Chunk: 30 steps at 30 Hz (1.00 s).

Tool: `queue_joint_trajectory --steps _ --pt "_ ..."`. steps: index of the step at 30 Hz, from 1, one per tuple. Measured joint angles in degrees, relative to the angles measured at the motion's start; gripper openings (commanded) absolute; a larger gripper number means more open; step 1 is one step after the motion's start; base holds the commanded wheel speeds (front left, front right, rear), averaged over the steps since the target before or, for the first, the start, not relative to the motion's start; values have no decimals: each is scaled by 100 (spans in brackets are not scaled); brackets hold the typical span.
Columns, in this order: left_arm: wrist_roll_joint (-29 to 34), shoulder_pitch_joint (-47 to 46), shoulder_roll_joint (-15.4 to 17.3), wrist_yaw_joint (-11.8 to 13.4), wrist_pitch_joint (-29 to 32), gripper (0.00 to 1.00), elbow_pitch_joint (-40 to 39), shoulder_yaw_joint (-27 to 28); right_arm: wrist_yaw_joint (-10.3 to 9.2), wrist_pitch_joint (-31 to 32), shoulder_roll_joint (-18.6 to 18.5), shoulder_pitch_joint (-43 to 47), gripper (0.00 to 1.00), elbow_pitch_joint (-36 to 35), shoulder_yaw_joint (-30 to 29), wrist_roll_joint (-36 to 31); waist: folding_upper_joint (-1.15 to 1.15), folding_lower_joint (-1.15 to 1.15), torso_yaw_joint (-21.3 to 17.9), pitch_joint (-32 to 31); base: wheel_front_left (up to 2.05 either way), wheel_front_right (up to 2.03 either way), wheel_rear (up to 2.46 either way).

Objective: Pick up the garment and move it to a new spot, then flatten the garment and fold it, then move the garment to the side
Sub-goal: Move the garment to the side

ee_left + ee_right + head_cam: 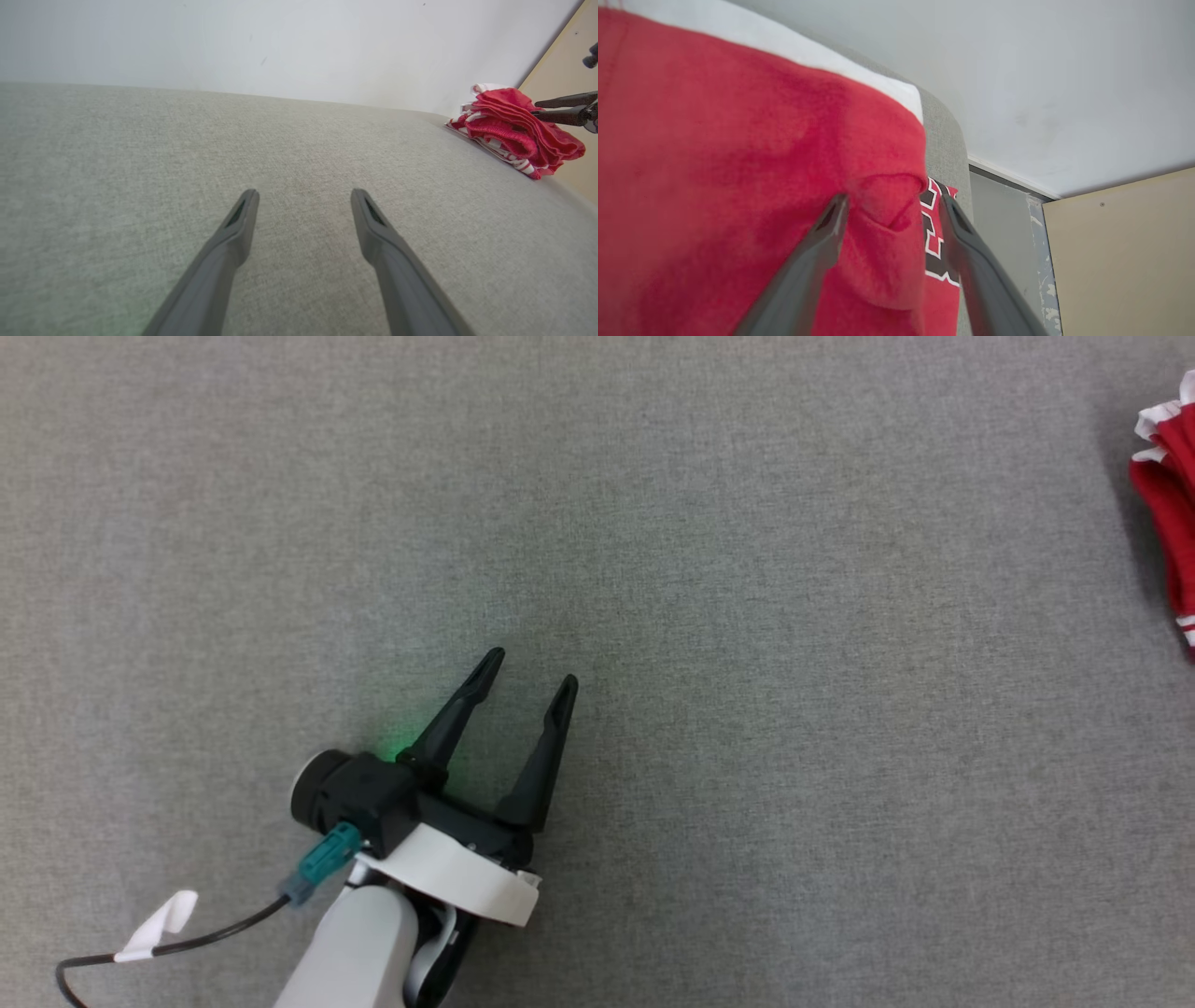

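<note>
Right gripper (pixel 893 199), spread, straddles a garment (pixel 738 140) fold, seemingly loose; left gripper (pixel 531 672) spread, empty.

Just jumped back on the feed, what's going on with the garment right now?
The red garment lies bunched in folds at the far right edge of the gray cloth surface. The right gripper is at it, its fingers apart with a ridge of red cloth between them, not visibly pinched. The left gripper is open over a bare part of the surface, well away from the garment, holding nothing.
</note>
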Motion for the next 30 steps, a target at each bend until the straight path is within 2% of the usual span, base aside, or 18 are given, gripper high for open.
queue_joint_trajectory --steps 7,12,22,28,30 --pt "-35 83 2 -8 14 100 98 182 0 -346 257 -144 100 592 -35 -220 0 0 -41 -340 0 0 0" --pt "-57 301 1 -5 18 100 88 424 0 -717 579 -171 100 634 -60 -347 -1 0 -91 -794 0 0 0" --pt "-89 785 -36 29 18 100 7 909 0 -1152 829 296 100 -209 -31 -204 -1 0 -170 -1863 0 0 0" --pt "-109 1110 -52 34 18 100 -62 1188 0 -1341 960 933 100 -881 -398 -27 -1 -1 -224 -2505 0 0 0" --pt "-176 1254 -68 29 18 100 -57 1250 0 -1462 1028 1393 100 -1156 -801 12 0 -1 -248 -2773 0 0 0"
